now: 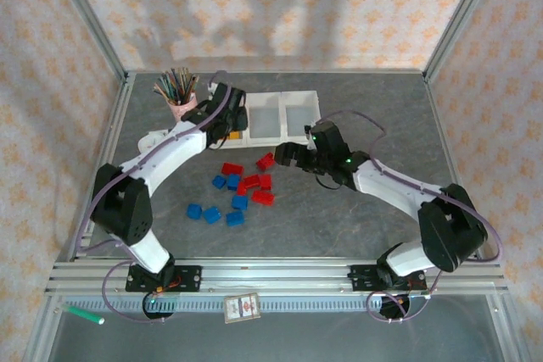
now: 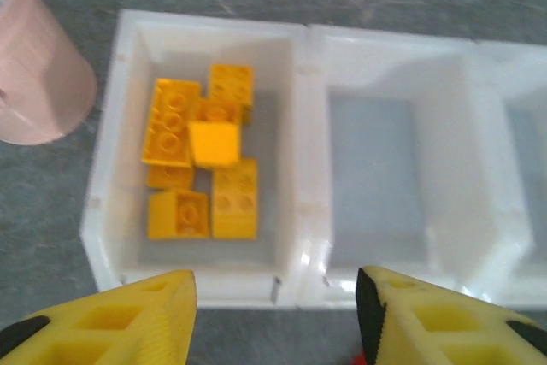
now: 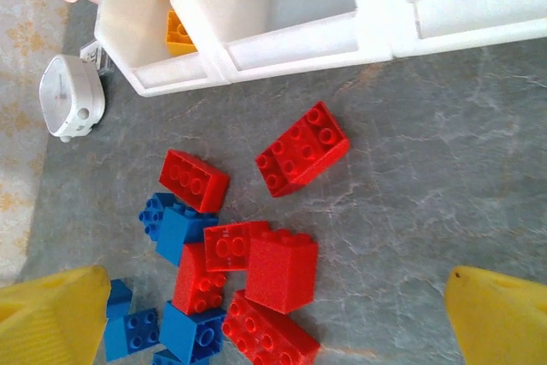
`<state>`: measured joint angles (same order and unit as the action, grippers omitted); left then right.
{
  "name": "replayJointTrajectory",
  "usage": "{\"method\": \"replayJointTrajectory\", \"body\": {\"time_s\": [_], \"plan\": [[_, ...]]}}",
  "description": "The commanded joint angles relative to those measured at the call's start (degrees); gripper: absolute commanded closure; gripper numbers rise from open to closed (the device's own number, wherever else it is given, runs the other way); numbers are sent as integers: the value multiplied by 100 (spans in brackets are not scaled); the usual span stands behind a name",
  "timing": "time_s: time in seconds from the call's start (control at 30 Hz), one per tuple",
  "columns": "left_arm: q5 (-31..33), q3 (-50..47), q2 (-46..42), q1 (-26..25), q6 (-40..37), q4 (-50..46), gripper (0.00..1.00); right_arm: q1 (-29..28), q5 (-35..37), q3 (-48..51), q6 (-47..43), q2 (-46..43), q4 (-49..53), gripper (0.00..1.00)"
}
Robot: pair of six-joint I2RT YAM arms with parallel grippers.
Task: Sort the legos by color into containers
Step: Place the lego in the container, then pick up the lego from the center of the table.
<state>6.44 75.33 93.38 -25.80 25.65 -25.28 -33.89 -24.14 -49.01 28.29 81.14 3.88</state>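
Grey desk (image 1: 356, 226): left fingers (image 2: 128, 322) parted, empty, above binned yellow legos (image 2: 214, 144); right fingers (image 3: 51, 314) spread wide over red legos (image 3: 282, 271).

The top camera looked down from behind both arms, while wrist cameras peered closely past the left claw (image 2: 273, 318) and right claw (image 3: 278, 322), sharing the containers (image 2: 305, 126) beyond.

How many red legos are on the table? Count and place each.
6 red legos: one alone nearest the containers, one left of it, four clustered among blue legos; others may be hidden.
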Motion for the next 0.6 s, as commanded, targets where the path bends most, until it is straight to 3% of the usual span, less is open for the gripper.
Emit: {"method": "replayJointTrajectory", "body": {"time_s": [0.0,0.23,0.57], "plan": [[-184,-425,-171,-344,47,38,42,194,188,278,-90,-275,117,0],[-244,-838,-86,-992,-353,322,35,589,-148,863,4,-482,-118,0],[-433,-782,823,-1094,-1032,931,29,735,-258,1373,63,-661,-470,0]]}}
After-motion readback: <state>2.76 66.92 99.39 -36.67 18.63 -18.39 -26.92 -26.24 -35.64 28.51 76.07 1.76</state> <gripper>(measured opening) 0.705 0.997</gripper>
